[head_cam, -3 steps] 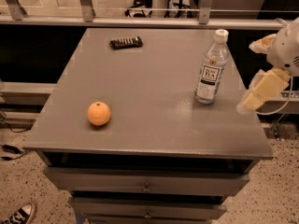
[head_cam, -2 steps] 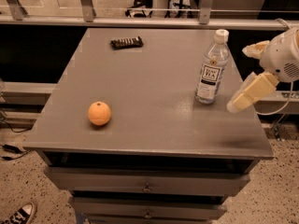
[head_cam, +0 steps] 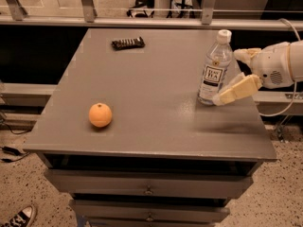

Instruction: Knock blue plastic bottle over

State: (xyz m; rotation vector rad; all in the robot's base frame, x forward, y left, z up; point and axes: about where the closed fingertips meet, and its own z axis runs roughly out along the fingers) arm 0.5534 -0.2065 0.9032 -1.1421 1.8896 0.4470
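The blue plastic bottle (head_cam: 214, 72) stands upright near the right edge of the grey table (head_cam: 156, 79). It is clear and bluish, with a white cap and a white label with a dark square. My gripper (head_cam: 227, 77) comes in from the right at bottle height and is open and empty. Its lower finger (head_cam: 236, 91) reaches the bottle's lower right side, at or very near touching. Its upper finger (head_cam: 246, 54) sits just right of the bottle's shoulder.
An orange (head_cam: 100, 115) lies on the table's front left. A dark snack bar (head_cam: 128, 43) lies at the back middle. The table has drawers (head_cam: 149, 190) below. A metal railing (head_cam: 142, 15) runs behind. A shoe (head_cam: 19, 216) lies on the floor at bottom left.
My gripper has moved left toward the bottle, and its lower finger now reaches the bottle's side. The bottle still stands upright in the same place.
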